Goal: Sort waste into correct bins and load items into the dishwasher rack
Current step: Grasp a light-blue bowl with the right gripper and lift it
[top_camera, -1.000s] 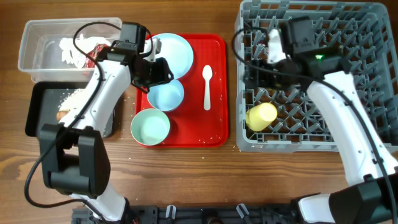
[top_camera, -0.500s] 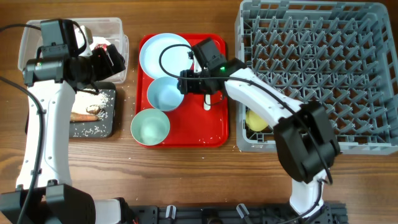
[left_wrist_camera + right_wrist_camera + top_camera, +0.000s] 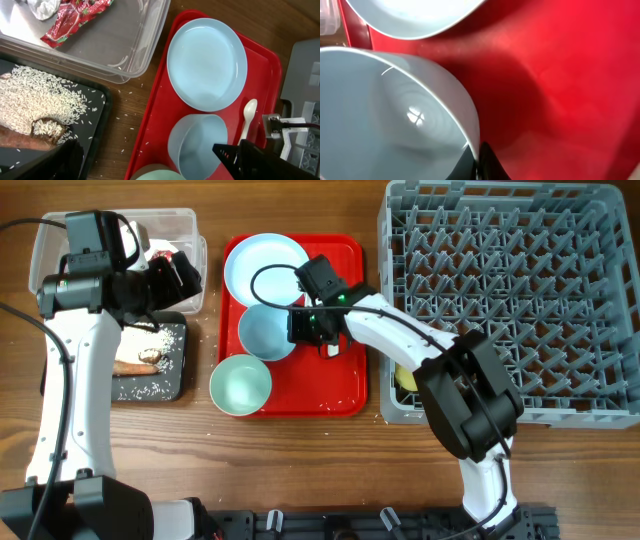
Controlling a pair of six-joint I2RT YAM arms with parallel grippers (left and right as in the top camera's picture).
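My right gripper is shut on the right rim of the light-blue bowl on the red tray. In the right wrist view both fingertips pinch the bowl's thin wall. A pale-blue plate lies behind the bowl and a green bowl in front. The white spoon lies beside the bowl, partly under my right arm. My left gripper hangs open and empty over the clear bin and the black tray. A yellow cup lies in the grey dishwasher rack.
The clear bin holds a red wrapper and crumpled paper. Rice and a brown food scrap lie on the black tray. Loose rice grains dot the wooden table between the trays.
My right arm came from the rack to the red tray and has closed on the blue bowl's rim. My left arm moved from the red tray to the bins and opened.
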